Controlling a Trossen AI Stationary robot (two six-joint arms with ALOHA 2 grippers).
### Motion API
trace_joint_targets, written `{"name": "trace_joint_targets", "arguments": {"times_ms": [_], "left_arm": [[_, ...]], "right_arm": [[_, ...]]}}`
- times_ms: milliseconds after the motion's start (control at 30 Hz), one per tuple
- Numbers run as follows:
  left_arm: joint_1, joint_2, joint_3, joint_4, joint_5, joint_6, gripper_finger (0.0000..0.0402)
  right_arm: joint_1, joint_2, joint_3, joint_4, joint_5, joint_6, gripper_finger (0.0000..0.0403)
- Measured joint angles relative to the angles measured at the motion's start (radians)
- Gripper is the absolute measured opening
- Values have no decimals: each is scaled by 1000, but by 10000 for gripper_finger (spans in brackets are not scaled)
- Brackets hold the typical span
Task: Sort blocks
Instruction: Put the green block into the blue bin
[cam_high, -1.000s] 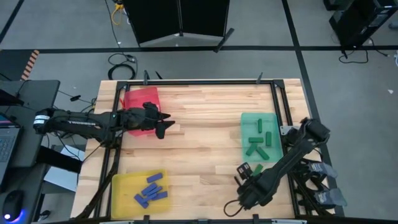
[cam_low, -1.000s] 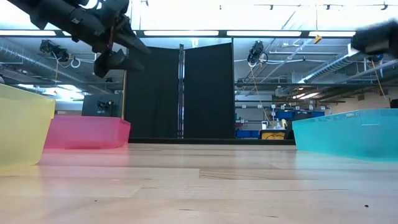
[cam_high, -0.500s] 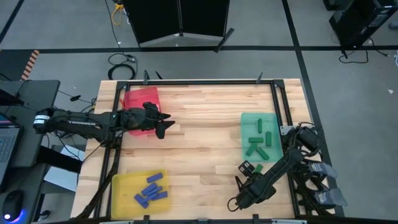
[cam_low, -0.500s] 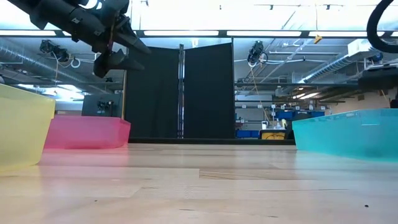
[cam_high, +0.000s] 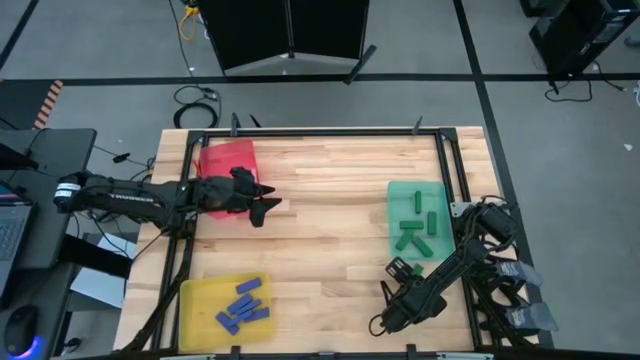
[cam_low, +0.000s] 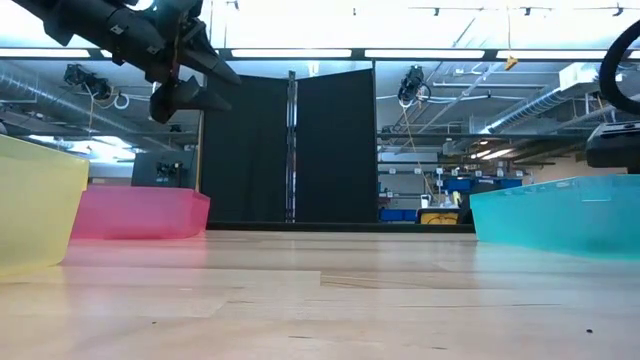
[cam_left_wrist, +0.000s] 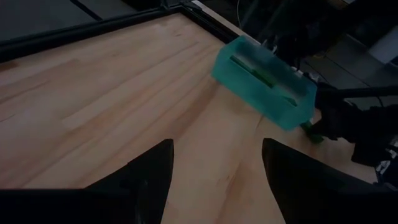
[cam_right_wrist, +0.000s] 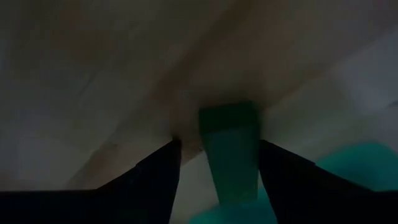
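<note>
One green block (cam_right_wrist: 229, 149) lies flat on the wooden table just in front of the green tray (cam_high: 397, 222), which holds several green blocks (cam_high: 417, 225). My right gripper (cam_right_wrist: 217, 180) points steeply down over this loose block (cam_high: 413, 271), open, with one finger on each long side. My left gripper (cam_high: 262, 206) hangs open and empty above the table beside the red tray (cam_high: 228, 158). Several blue blocks (cam_high: 243, 305) lie in the yellow tray (cam_high: 200, 300). My right gripper straddles the green block's long sides (cam_right_wrist: 252, 146) from above, fingers lying along it. A strip of table shows between one finger (cam_right_wrist: 158, 177) and the block. The other finger (cam_right_wrist: 289, 177) stands right at the block's edge; whether it touches I cannot tell. The block lies on the table.
Bare wood spreads across the table's middle between the three trays. A black metal frame (cam_high: 320, 130) runs round the table's edges. In the left wrist view the green tray (cam_left_wrist: 264, 84) and my right arm (cam_left_wrist: 364, 127) show far off.
My right gripper has sunk toward the table over the loose green block and tipped to point more steeply down. The block has stayed where it was.
</note>
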Motion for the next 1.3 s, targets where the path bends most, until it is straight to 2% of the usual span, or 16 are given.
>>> {"name": "trace_joint_targets", "arguments": {"times_ms": [367, 600, 867, 1033, 1300], "left_arm": [[-9, 0, 1, 0, 0, 0, 253], [-9, 0, 1, 0, 0, 0, 253], [-9, 0, 1, 1, 0, 0, 253], [-9, 0, 1, 1, 0, -1, 253], [-10, 0, 1, 3, 1, -20, 253]], "right_arm": [[-1, -5, -20, 32, -21, 20, 122], [-1, 1, 1, 20, -23, 104, 119], [1, 4, 115, 46, 24, 110, 119], [-9, 4, 245, 36, 129, 90, 119], [-58, -3, 481, -69, 413, 96, 119]]}}
